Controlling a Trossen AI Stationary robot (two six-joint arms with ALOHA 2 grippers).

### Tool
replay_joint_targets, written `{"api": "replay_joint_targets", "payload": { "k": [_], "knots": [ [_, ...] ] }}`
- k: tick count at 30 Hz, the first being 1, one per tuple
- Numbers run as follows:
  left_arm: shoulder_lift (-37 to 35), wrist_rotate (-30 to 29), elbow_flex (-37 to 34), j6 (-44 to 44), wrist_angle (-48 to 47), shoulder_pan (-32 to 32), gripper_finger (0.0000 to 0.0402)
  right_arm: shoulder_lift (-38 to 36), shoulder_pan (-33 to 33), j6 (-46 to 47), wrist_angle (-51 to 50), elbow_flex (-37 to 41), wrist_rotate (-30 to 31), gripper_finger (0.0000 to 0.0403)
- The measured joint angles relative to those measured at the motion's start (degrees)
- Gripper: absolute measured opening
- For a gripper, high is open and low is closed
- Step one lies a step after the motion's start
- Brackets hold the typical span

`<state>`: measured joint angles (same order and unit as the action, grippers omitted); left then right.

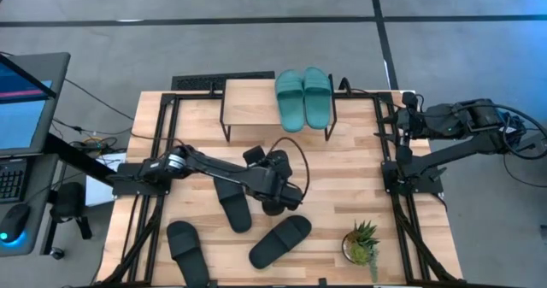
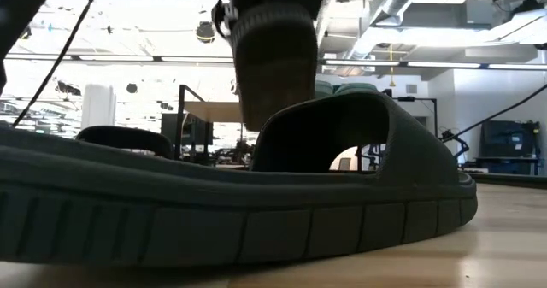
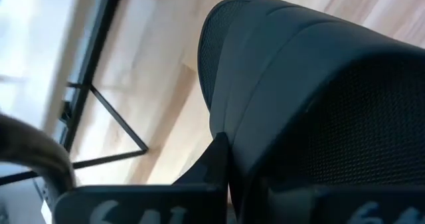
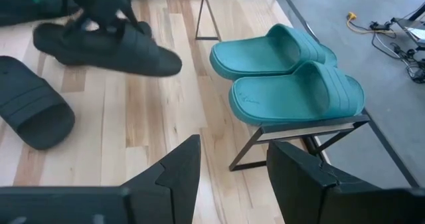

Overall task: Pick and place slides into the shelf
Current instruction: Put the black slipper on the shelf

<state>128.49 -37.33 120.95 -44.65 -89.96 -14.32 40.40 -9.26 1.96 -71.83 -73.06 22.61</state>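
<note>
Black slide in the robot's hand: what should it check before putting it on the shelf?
1. Left hand shut on the black slide: ok.
2. Slide lifted off the table: ok, in the low view it hangs in the air.
3. Room on the shelf: ok, bare board beside the two teal slides.
4. Right hand out of the way: ok, open at the table's right edge.
5. Grip firm enough: cannot tell.

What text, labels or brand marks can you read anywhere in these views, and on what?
No text can be read with certainty.
Teal slide: a small mark near the heel, too small to read.
Left wrist housing: pale raised characters, cut off and blurred, unreadable.
Monitor beside the table: coloured screen content, too small to read.
Black slides, shelf, potted plant: no visible lettering.
</note>
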Motion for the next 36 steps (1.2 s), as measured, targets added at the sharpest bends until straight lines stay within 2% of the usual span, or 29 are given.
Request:
{"api": "replay_joint_targets", "payload": {
  "k": [6,11,21,28,36],
  "knots": [
    [-5.3,-7.3,0.0,4.1,-0.1,-0.7,0.0001,0.0,0.0,0.8,0.1,0.0,0.7,0.0161],
    [-8.8,-13.6,0.0,11.3,0.0,0.9,0.0001,0.0,0.0,3.7,0.3,0.0,3.9,0.0161],
    [-14.3,-20.9,0.0,28.0,-0.1,9.8,0.0,0.0,0.0,9.8,0.7,0.0,8.4,0.0161],
    [-14.9,-20.1,-0.1,37.2,-0.1,20.6,0.0,0.1,0.0,11.6,0.7,0.0,10.6,0.0161],
    [-14.9,-18.0,-0.1,40.9,1.2,29.1,0.0,0.1,0.0,12.0,0.7,0.0,11.0,0.0161]
  ]
}}
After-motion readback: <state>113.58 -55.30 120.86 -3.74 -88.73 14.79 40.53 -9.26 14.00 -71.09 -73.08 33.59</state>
